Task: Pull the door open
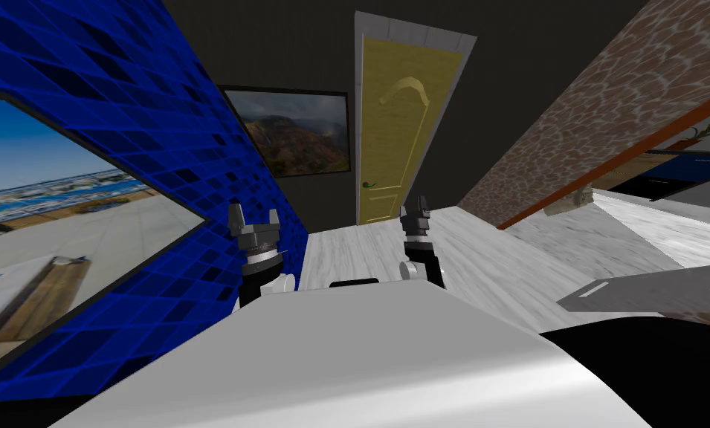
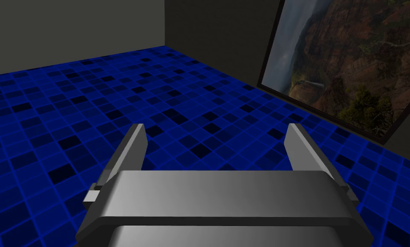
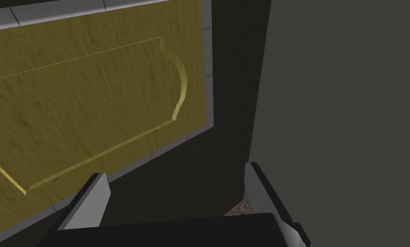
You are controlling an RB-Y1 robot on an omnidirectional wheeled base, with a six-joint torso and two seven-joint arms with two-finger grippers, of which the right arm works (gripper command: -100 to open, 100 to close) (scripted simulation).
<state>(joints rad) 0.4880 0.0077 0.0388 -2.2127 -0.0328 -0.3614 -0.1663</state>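
A yellow panelled door point(image 1: 398, 126) in a grey frame stands shut at the far end of the corridor, with a small dark green handle point(image 1: 369, 184) on its left side. The right wrist view looks at the same door point(image 3: 83, 103) from a distance. My right gripper point(image 1: 414, 209) is raised in front of me, well short of the door, open with nothing between its fingers point(image 3: 90, 199). My left gripper point(image 1: 253, 215) is up beside the blue tiled wall point(image 1: 160, 126), open and empty too point(image 2: 214, 143).
The blue tiled wall point(image 2: 113, 111) runs close on my left with a large framed picture on it. A framed landscape picture point(image 1: 294, 134) hangs left of the door. A brown stone wall point(image 1: 591, 119) lines the right. Pale plank floor point(image 1: 360, 253) leads to the door.
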